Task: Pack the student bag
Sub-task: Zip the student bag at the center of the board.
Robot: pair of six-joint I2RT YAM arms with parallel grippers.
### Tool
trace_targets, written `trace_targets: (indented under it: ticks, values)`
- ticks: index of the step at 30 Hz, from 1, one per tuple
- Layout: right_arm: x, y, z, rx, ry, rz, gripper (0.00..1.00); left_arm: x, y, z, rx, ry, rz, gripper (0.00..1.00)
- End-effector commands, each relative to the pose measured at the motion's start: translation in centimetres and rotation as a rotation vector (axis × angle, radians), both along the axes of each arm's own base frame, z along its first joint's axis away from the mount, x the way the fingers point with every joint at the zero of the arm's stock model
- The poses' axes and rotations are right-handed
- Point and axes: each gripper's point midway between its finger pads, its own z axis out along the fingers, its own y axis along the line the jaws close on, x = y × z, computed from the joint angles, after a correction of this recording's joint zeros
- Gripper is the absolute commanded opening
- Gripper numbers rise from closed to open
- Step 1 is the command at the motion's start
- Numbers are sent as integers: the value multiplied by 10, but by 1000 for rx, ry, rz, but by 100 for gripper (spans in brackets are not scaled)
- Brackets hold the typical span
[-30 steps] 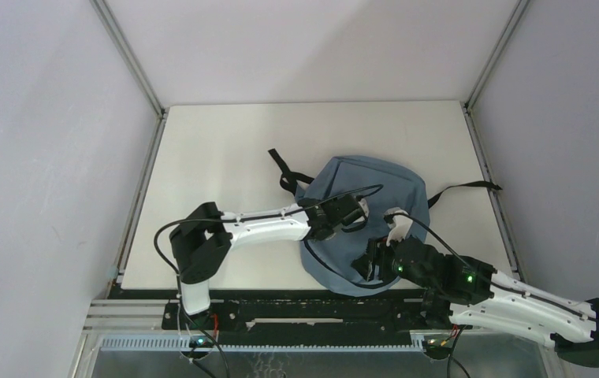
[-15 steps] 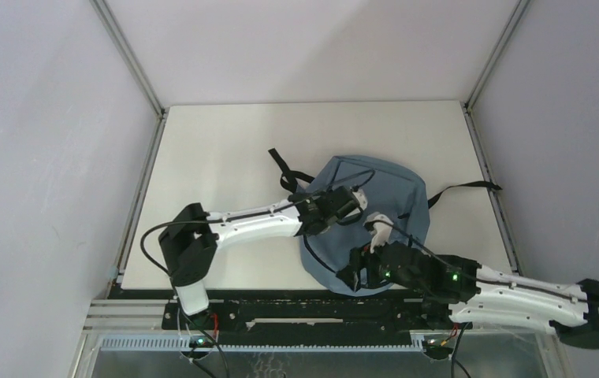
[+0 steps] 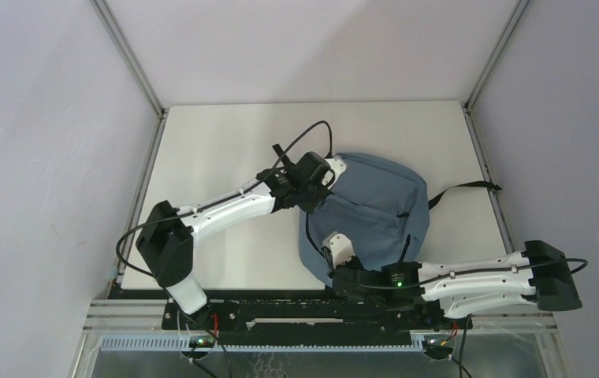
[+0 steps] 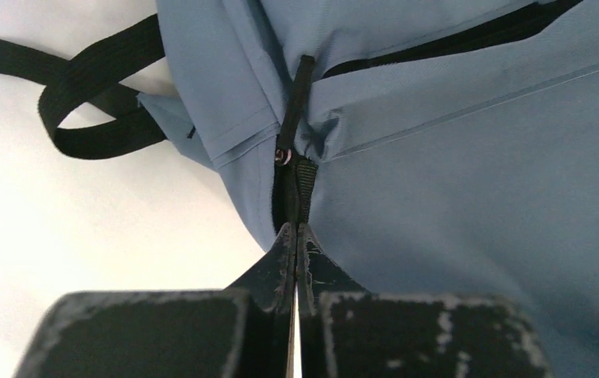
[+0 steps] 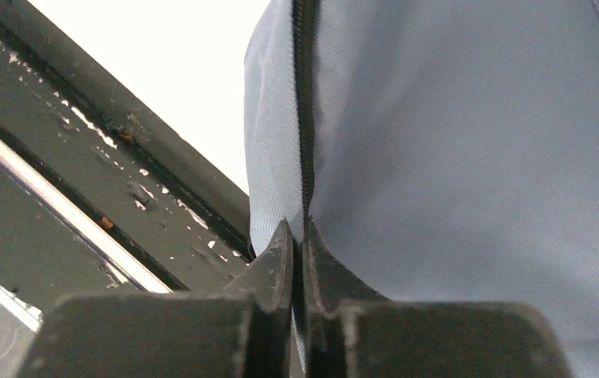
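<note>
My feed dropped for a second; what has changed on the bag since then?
The left gripper, shut on the zipper pull, has turned but barely moved along the student bag. The right gripper swung down to the bag's near edge and closed on the zipper seam there. The bag itself and the strap on its right lie where they were.

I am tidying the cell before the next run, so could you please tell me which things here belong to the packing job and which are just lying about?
Belongs to the job:
student bag
zipper pull, pinched by the left gripper
right gripper, closed on the bag's near edge by the zipper

Just there:
table
dark frame rail
</note>
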Motion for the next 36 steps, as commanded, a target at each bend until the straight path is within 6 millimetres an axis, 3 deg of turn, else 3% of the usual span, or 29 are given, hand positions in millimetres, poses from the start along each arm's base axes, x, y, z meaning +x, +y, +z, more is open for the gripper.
trace_targets:
  ticks: [1, 6, 11, 17, 23, 24, 26, 27, 28, 33, 36]
  values:
    - [7, 11, 31, 68, -55, -31, 0, 2, -14, 24, -183, 14, 29, 0]
    - [-3, 13, 37, 83, -72, 10, 0, 14, -22, 32, -297, 28, 81, 0]
    - [-17, 19, 31, 59, -69, 66, 0, 29, -34, 37, -385, 39, 95, 0]
    - [-40, 29, 27, 39, -62, 135, 0, 52, -29, 27, -414, 98, 154, 0]
    - [-51, 25, 16, -27, -44, 158, 0, 33, -26, 8, -414, 245, 132, 0]
    - [-49, 22, 17, -35, -45, 138, 11, 29, -25, 5, -419, 258, 137, 0]
    - [-41, 23, 27, -14, -52, 95, 66, 22, -23, 4, -442, 274, 143, 0]
    - [-36, 24, 36, 17, -57, 66, 83, 19, -23, 5, -455, 277, 148, 0]
    - [-29, 28, 46, 59, -58, 33, 89, 18, -22, 4, -465, 281, 155, 0]
    - [15, 45, 102, 376, 16, -199, 88, 14, -22, 8, -495, 283, 168, 0]
    - [46, 40, 112, 530, 121, -454, 79, 15, -23, 10, -503, 283, 172, 0]
